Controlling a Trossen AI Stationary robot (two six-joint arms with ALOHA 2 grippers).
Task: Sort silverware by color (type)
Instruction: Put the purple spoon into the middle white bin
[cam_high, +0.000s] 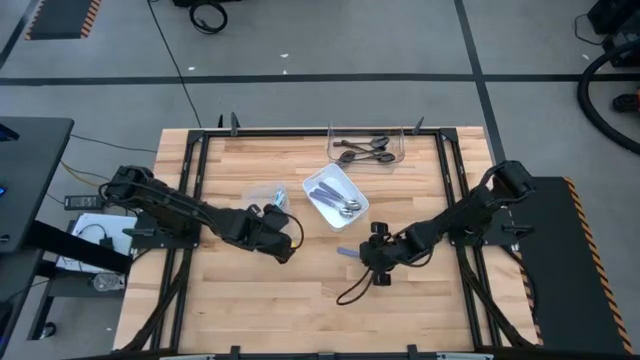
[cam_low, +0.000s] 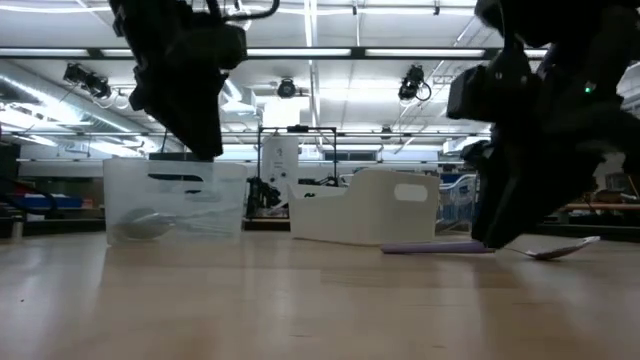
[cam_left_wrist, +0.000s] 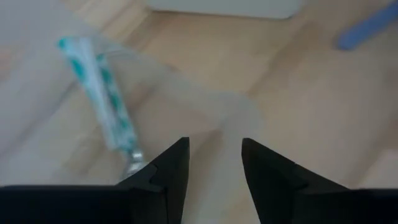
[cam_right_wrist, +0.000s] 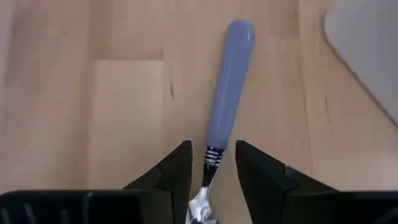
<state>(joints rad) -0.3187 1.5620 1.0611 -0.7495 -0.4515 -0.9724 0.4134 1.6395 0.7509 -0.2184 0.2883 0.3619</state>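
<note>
A purple-handled spoon (cam_right_wrist: 227, 93) is seen lying flat on the wooden table (cam_high: 260, 300), its neck between the parted fingers of the right gripper (cam_right_wrist: 211, 171), which are not closed on it. The left gripper (cam_left_wrist: 214, 168) is held open and empty beside a clear container (cam_high: 262, 194) holding a light-blue spoon (cam_left_wrist: 99, 93). Farther back, purple spoons lie in a white tray (cam_high: 336, 196), and dark spoons (cam_high: 365, 151) in another clear container (cam_high: 398, 152).
</note>
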